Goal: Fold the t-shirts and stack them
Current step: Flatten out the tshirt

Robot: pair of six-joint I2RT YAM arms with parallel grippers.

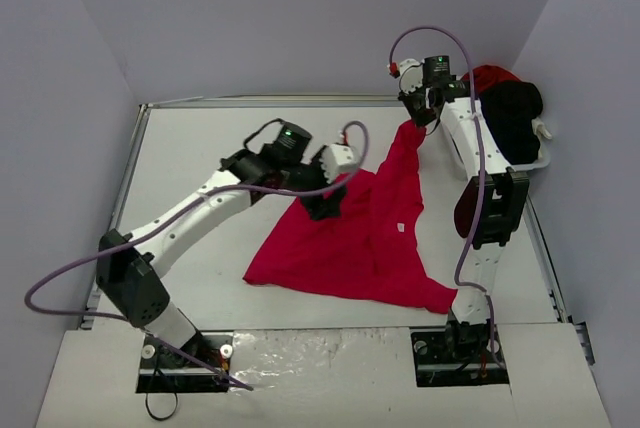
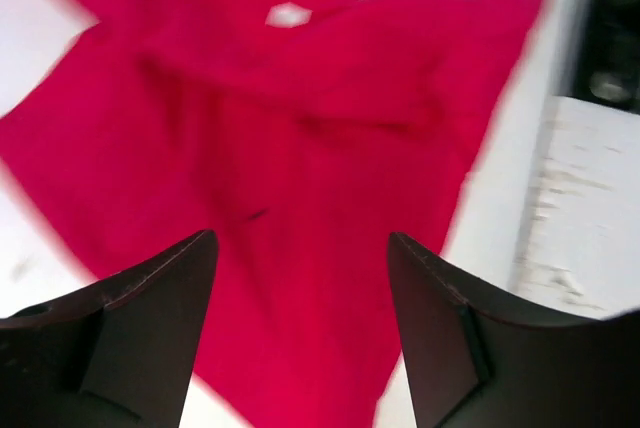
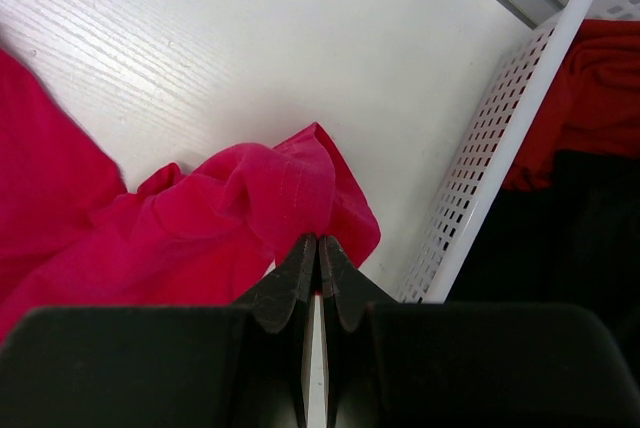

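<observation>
A bright red t-shirt [image 1: 360, 238] lies crumpled and partly spread in the middle of the white table [image 1: 190, 148]. One corner of it is pulled up toward the back right. My right gripper [image 1: 418, 118] [image 3: 318, 240] is shut on that raised corner of the red t-shirt [image 3: 220, 218], right beside the basket. My left gripper [image 1: 325, 203] [image 2: 300, 238] hovers open over the red t-shirt [image 2: 300, 128] near its upper left edge, with nothing between its fingers. A black t-shirt [image 1: 515, 118] [image 3: 580, 228] and another red t-shirt [image 1: 490, 76] [image 3: 600, 88] hang in the basket.
The white plastic basket [image 1: 543, 153] [image 3: 500, 138] stands at the back right corner, close to the right arm. A raised metal rim [image 1: 130, 168] borders the table on the left and back. Grey walls enclose the area.
</observation>
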